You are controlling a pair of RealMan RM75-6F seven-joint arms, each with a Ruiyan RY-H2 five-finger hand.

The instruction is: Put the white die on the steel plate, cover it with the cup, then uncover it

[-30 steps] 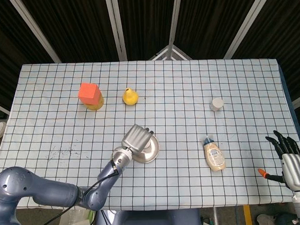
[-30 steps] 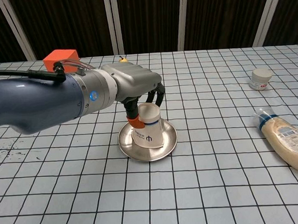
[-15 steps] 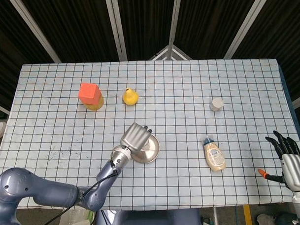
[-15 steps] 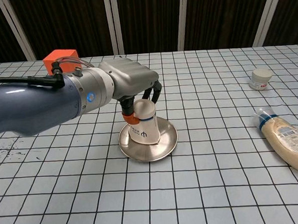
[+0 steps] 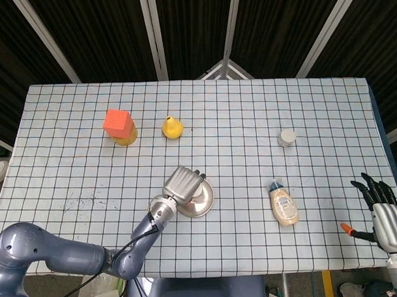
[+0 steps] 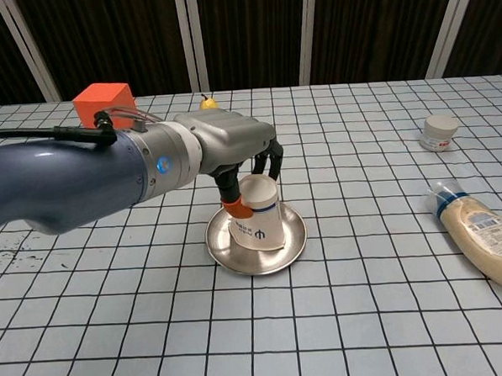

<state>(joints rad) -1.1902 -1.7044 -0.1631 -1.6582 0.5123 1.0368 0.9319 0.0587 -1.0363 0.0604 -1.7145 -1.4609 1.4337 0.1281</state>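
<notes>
Head view
Left hand (image 5: 182,184): over the steel plate (image 5: 203,204), hiding the cup; grip unclear here.
Right hand (image 5: 383,214): at 4 o'clock over the table's corner, fingers spread, holding nothing.

Chest view
Left hand (image 6: 232,143): grips the cup (image 6: 258,213).
Cup: upside down on the steel plate (image 6: 294,242), slightly tilted.
White die: hidden.

white cup (image 6: 258,218), orange block (image 6: 102,101), checked tablecloth (image 6: 367,317)
</notes>
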